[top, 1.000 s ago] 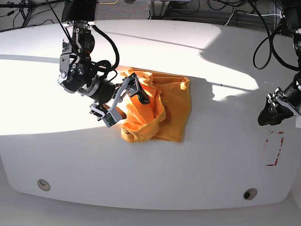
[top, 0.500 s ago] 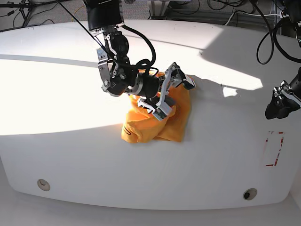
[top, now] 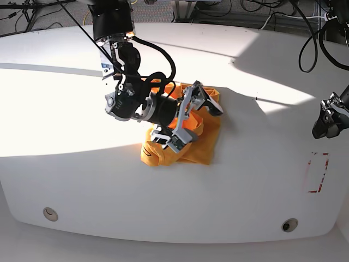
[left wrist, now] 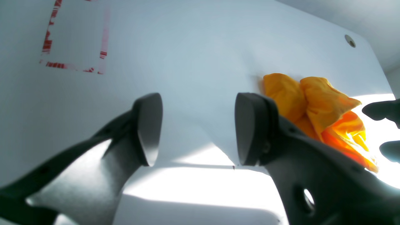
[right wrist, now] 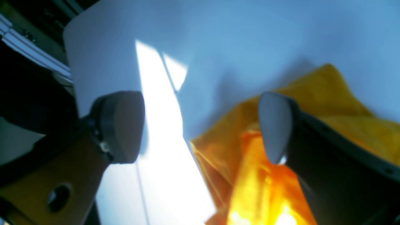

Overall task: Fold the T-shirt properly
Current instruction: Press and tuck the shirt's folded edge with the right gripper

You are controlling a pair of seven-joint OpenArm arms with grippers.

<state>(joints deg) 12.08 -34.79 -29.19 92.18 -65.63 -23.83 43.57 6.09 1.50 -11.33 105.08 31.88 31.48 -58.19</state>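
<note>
The orange-yellow T-shirt (top: 206, 143) lies crumpled in a heap near the middle of the white table (top: 245, 180). My right gripper (top: 191, 120) hangs just over the heap with its jaws wide apart and nothing between them. In the right wrist view the gripper (right wrist: 200, 128) is open above the T-shirt (right wrist: 331, 93). My left gripper (top: 323, 129) is far off at the table's right side. In the left wrist view it (left wrist: 198, 128) is open and empty, and the T-shirt (left wrist: 315, 100) lies well beyond it.
A red tape rectangle (top: 317, 172) marks the table near my left gripper and also shows in the left wrist view (left wrist: 75, 37). Two round holes (top: 50, 213) (top: 289, 224) sit near the front edge. Cables run behind the table.
My right arm has swung from the T-shirt's left edge to above its middle, jaws staying open. My left gripper has drifted slightly right and up. The heap's folds have shifted.
</note>
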